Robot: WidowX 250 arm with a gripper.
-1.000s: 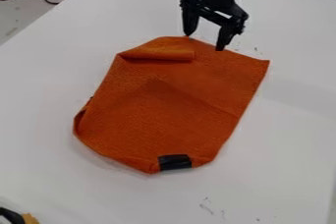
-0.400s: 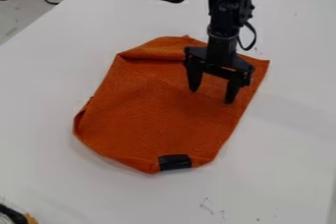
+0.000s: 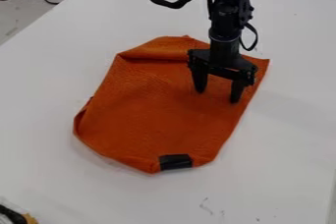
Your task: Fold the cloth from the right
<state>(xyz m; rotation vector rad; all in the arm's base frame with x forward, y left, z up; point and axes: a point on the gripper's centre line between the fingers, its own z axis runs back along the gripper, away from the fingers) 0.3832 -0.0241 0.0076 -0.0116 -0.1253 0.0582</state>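
A: Black two-finger gripper status?
B: Fingers apart, over upper-right part of the orange fabric cloth.
A: Cloth?
B: On white table, upper-left edge folded over, black rectangular patch at bottom edge.

Black hand open over orange cloth, white table

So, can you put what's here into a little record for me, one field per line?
cloth: orange, lying on the white table
upper left of cloth: folded over
right side of cloth: not folded over
black patch: at the cloth's lower edge
gripper: open, above the right part of the cloth
gripper touching cloth: cannot tell
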